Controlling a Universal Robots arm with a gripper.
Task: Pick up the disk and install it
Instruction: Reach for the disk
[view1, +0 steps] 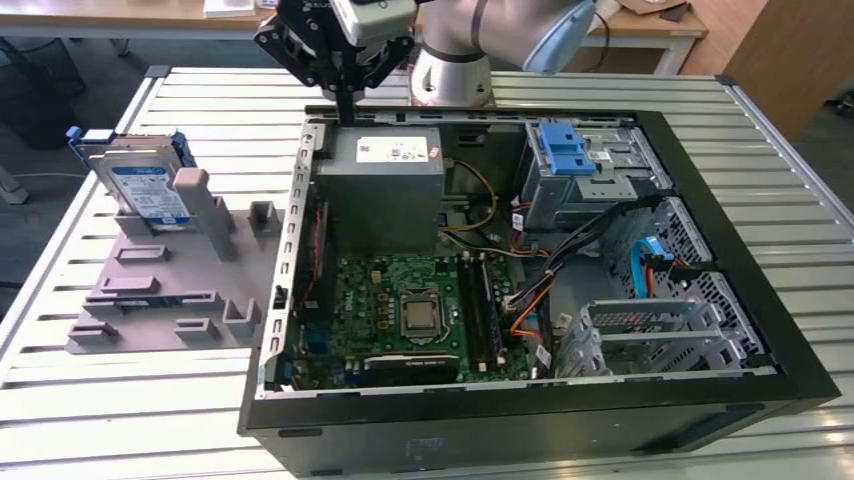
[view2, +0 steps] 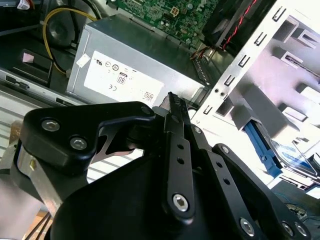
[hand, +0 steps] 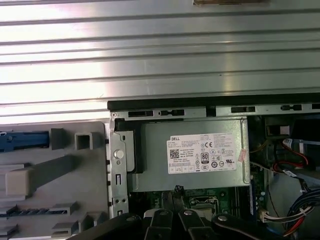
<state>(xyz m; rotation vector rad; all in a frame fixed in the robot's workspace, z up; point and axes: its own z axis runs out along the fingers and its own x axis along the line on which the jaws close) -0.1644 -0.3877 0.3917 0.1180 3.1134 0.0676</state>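
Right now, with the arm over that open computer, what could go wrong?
The gripper hangs above the grey power box; a low move might hit the case wall. The disk stands upright in its stand, so an off-centre grip could tip it. Loose cables lie beside the drive cage and might snag.

An open black computer case (view1: 534, 440) lies on its side on a slatted metal table (view1: 214, 110). Just below the jaws sits a grey power supply (view1: 387, 170) with a white sticker. Past it, farther from the jaws, lies a green motherboard (view1: 400, 310). To the exterior view's right of the jaws stands a grey drive cage (view1: 587, 170) with blue latches, with cables (view1: 587, 260) trailing beside it. To the exterior view's left of the jaws, outside the case, a grey fixture (view1: 160, 290) rests on the table.
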